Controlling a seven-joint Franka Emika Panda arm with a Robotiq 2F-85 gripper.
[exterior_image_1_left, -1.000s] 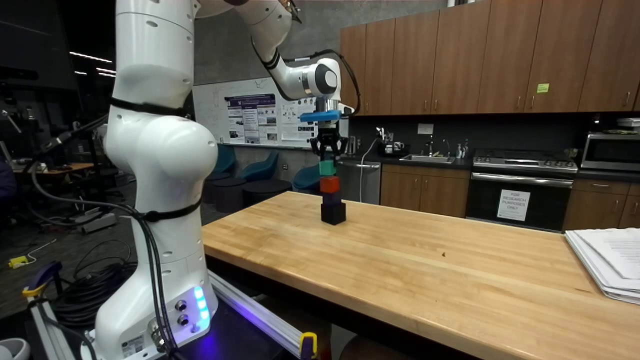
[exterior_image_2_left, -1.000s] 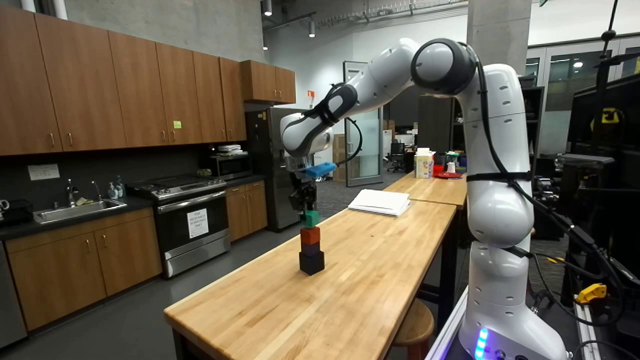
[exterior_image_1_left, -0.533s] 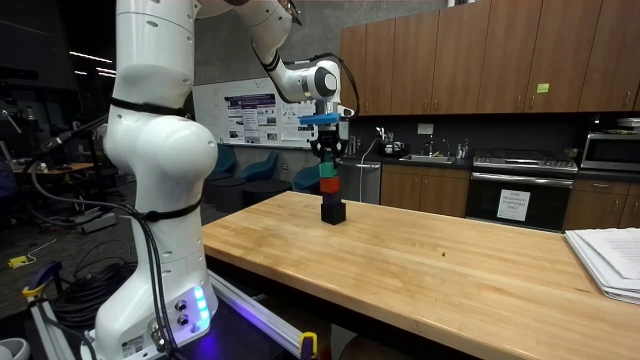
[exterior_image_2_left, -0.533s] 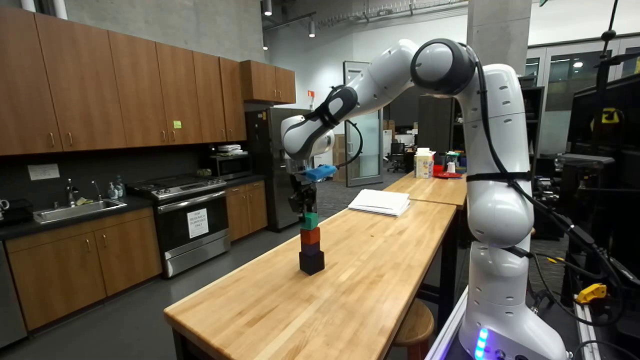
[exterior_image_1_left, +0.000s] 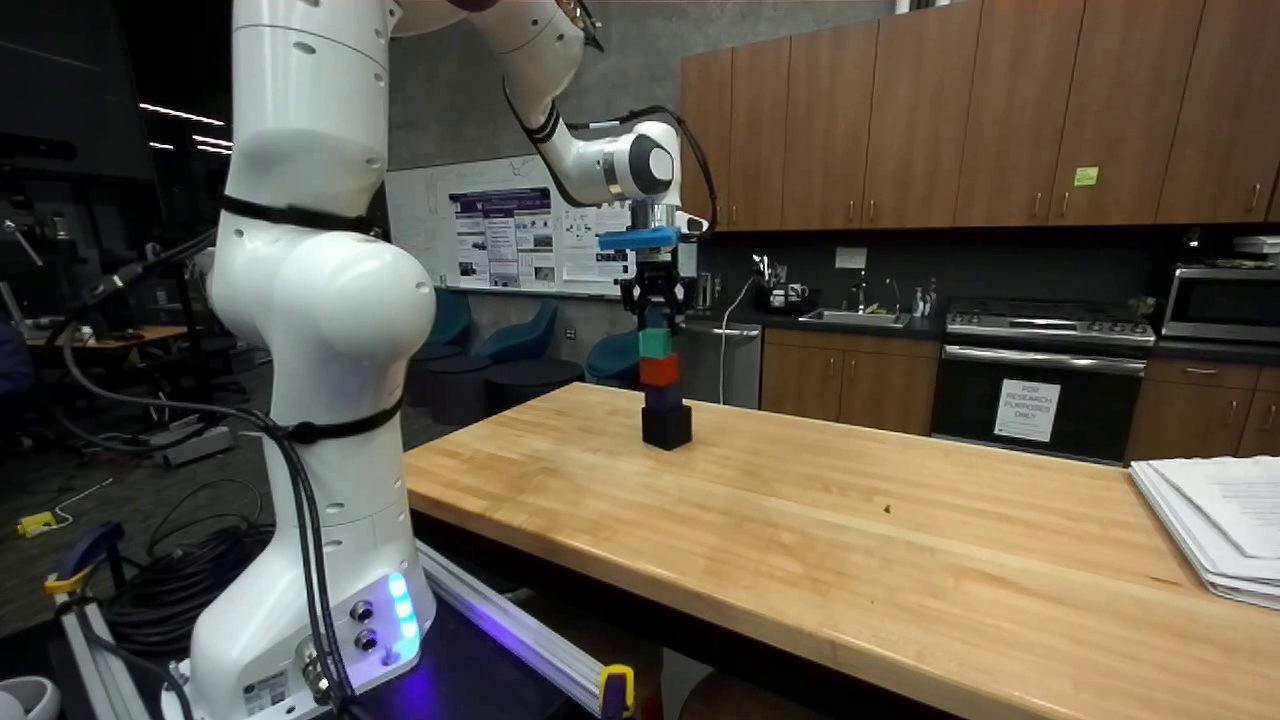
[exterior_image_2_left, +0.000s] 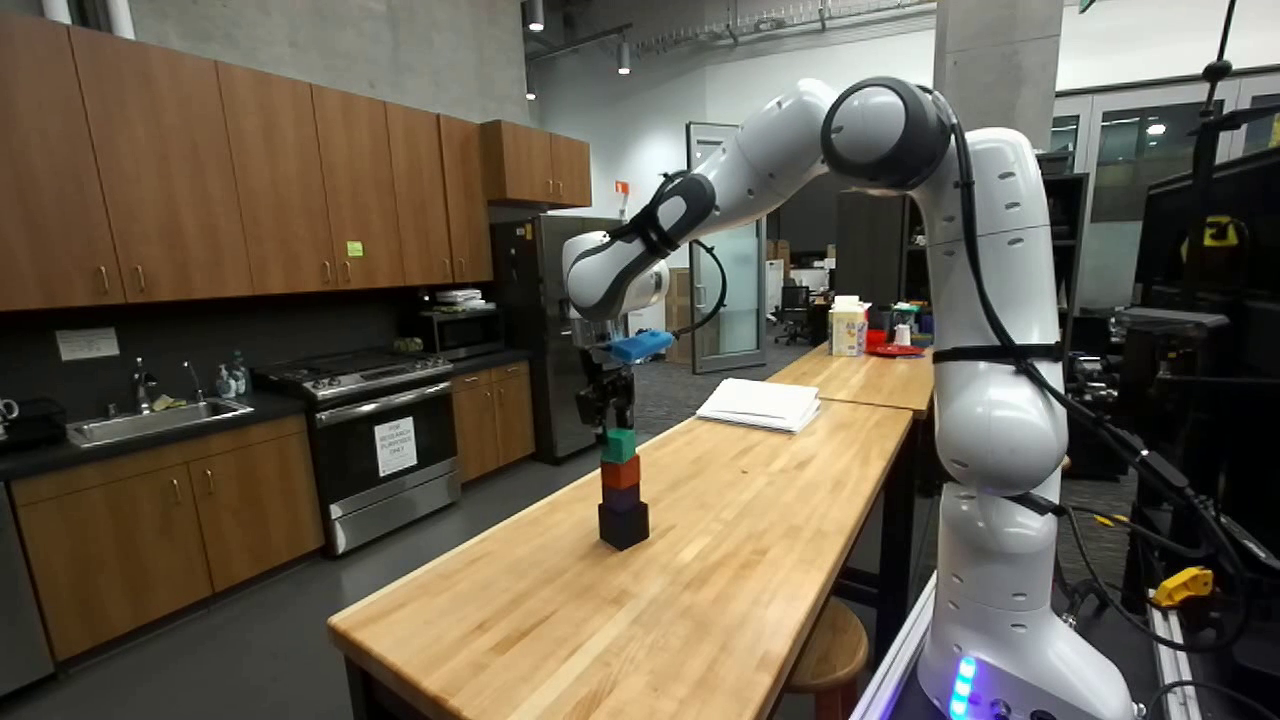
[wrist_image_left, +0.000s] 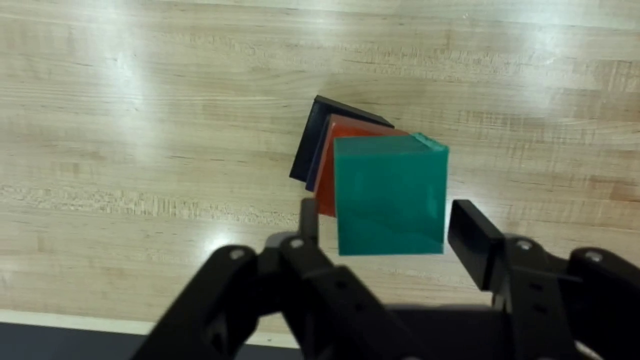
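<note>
The green cube (wrist_image_left: 392, 200) sits twisted atop the orange-red cube (exterior_image_2_left: 620, 471). The fingers (wrist_image_left: 472, 242) flank the green cube, spread, with a gap on either side. Beneath come the dark purple cube (exterior_image_2_left: 621, 496) and the wider black cube (exterior_image_1_left: 667, 427), the latter standing on the wooden surface (exterior_image_1_left: 900, 570).

Green cube (wrist_image_left: 391, 205) atop a red cube (exterior_image_2_left: 620, 471), a dark purple block (exterior_image_2_left: 620, 497) and a black cube (exterior_image_2_left: 623, 526), stacked upright.

The green cube sits level, turned slightly against the red cube; its top is glossy, with a rough strip along one edge. The dark purple block, mostly covered from above, lies between red and black. The black cube, widest of the four, stands flat on the wooden tabletop (exterior_image_2_left: 600, 620).
</note>
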